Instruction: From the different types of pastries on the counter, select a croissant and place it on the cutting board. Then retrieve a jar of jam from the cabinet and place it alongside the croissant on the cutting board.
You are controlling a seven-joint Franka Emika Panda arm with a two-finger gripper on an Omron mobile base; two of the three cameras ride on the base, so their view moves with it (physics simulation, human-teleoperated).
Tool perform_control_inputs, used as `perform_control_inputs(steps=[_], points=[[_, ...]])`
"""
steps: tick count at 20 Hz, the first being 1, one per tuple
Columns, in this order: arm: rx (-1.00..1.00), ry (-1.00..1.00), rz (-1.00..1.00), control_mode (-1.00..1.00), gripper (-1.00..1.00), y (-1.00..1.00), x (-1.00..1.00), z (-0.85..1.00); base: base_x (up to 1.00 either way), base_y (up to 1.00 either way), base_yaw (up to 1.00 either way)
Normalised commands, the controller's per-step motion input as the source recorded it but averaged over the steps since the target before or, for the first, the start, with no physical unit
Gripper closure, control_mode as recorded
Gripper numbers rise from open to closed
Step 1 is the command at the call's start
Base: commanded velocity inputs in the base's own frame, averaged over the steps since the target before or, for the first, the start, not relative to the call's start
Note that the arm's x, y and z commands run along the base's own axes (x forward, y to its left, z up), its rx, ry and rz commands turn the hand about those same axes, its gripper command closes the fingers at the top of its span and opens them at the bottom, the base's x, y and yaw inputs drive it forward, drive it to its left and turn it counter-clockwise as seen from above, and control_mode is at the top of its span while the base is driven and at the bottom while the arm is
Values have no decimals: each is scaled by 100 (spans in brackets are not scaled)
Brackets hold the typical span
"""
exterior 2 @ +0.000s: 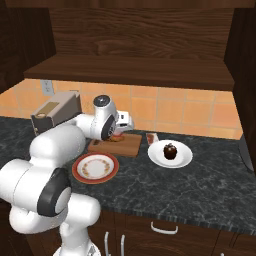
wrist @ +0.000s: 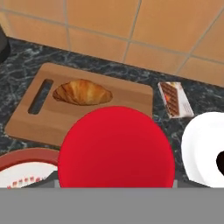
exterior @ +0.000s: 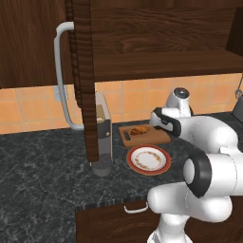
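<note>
Standing open at upper left, the cabinet (exterior: 80, 71), door swung out with its pale bar handle. Stretching below it, the dark veined table (exterior 2: 210, 185), carrying the cutting board (wrist: 30, 127) near the tiled wall. Resting on the board's far left part, the croissant (wrist: 82, 92), so the first step looking done and the second nearly so. Hanging just above the board's near right part, the gripper (exterior 2: 119, 131), most likely pinching the jar of jam (wrist: 116, 146), judging by the red round top looming close in the hand view; fingertips hidden behind it, so not certain. Calling next for lowering onto bare wood just right of the croissant, without bumping it, then spreading the fingers. Lying nearby, the red-rimmed plate (exterior: 148, 159), a white plate (exterior 2: 170, 153) bearing a dark piece, and a little flat packet.
</note>
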Motion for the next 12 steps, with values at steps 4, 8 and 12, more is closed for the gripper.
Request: perform_control_inputs(steps=[4,8,12], points=[[0,0,0,-100,100,0,68,-4,0,0,0],[0,0,0,-100,100,0,42,-3,0,0,0],[0,0,0,-100,100,0,1,-1,0,0,0]])
